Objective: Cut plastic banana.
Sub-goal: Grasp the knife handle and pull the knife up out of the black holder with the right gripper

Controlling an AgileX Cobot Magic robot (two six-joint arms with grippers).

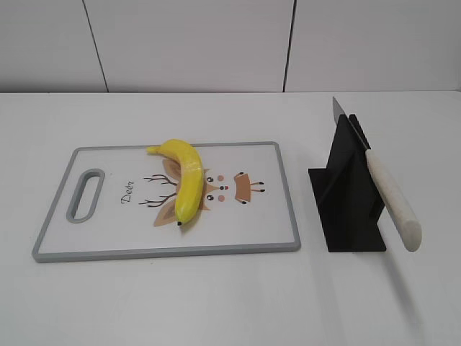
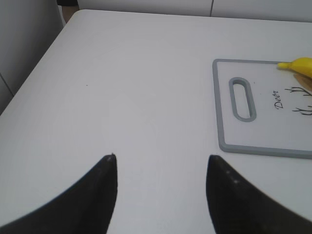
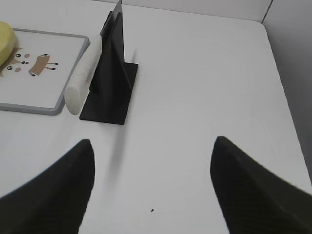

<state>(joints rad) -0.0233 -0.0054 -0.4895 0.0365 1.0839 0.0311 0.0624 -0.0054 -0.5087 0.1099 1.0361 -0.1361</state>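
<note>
Cutting board [image 1: 277, 216], knife [image 1: 389, 194] in black stand [image 1: 346, 209]

Cutting board [image 1: 277, 209], white with a grey rim, printed with the single word "Deer" in dark cursive script, set just right of the slot handle [image 1: 85, 194] and left of the cartoon deer face [image 1: 216, 189]; the same word is legible in the left wrist view

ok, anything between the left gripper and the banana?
Nothing visible. The left gripper is open over bare table; the plastic banana lies uncovered on the cutting board. The knife sits in its stand, off to the right.
</note>
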